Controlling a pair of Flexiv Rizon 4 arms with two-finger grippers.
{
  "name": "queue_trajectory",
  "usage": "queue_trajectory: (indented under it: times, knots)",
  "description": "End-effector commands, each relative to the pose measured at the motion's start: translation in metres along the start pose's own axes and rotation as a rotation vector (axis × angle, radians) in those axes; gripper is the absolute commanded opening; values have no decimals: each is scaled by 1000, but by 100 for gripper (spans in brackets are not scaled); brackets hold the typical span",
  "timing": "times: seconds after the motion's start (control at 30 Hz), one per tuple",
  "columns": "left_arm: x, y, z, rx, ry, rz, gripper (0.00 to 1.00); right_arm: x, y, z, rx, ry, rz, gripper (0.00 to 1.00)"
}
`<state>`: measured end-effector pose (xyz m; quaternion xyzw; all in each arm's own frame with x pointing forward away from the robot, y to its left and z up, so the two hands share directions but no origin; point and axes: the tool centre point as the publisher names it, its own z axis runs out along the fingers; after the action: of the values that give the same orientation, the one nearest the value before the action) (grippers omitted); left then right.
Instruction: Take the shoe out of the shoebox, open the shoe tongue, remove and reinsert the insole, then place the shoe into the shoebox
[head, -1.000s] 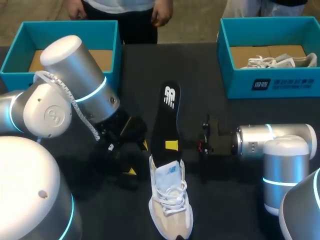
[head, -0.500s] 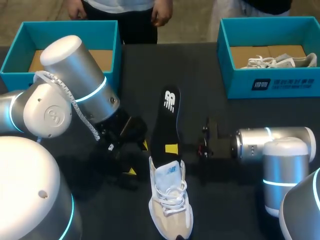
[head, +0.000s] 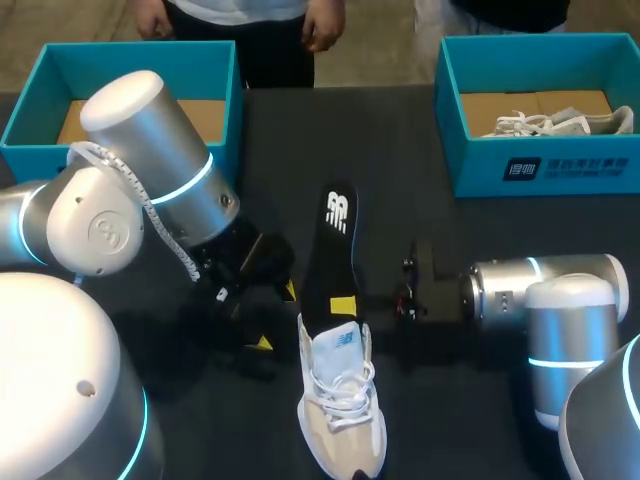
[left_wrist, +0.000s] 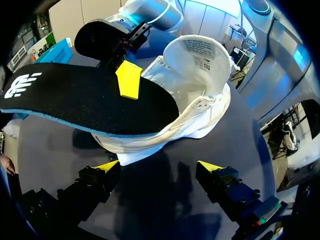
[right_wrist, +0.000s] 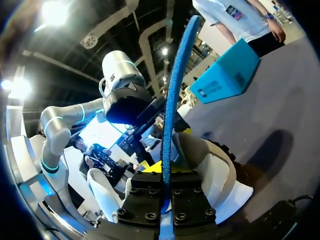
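Note:
A white shoe (head: 340, 405) lies on the dark table near its front edge, toe toward me. A black insole (head: 334, 250) with a blue underside slants up out of the shoe's opening, its lower end inside. My right gripper (head: 343, 305) comes in from the right and is shut on the insole's edge just above the opening. In the right wrist view the insole (right_wrist: 175, 90) stands edge-on between the closed fingers (right_wrist: 172, 167), over the shoe (right_wrist: 212, 170). My left gripper (left_wrist: 159, 167) stands open beside the shoe (left_wrist: 200, 95), touching nothing. The same gripper (head: 276, 317) shows in the head view left of the shoe.
A teal shoebox (head: 225, 95) with a cardboard floor stands at the back left, behind my left arm. Another teal shoebox (head: 540, 165) at the back right holds a second white shoe (head: 550, 123). A person stands beyond the table's far edge.
The insole has slid toward the near edge, deeper into the shoe, carried by my right gripper. My left arm has stayed where it was.

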<state>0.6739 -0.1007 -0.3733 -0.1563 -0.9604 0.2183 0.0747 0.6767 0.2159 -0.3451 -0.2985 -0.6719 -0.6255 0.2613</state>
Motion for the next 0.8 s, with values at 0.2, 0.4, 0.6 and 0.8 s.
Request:
queue_trajectory:
  times: [0.2,0.4,0.6,0.8]
  knots:
    - [1,-1,0,-4,-3,-1,100,-2,-14,0,18,32,22,0]
    - [1,-1,0,-4,-3,-1,100,-2,-22,-1,46,39,48,0]
    - [1,-1,0,-4,-3,-1,100,-1,-29,0,77,42,61,0]
    - [1,-1,0,-4,-3,-1,100,1,-33,2,98,43,68,0]
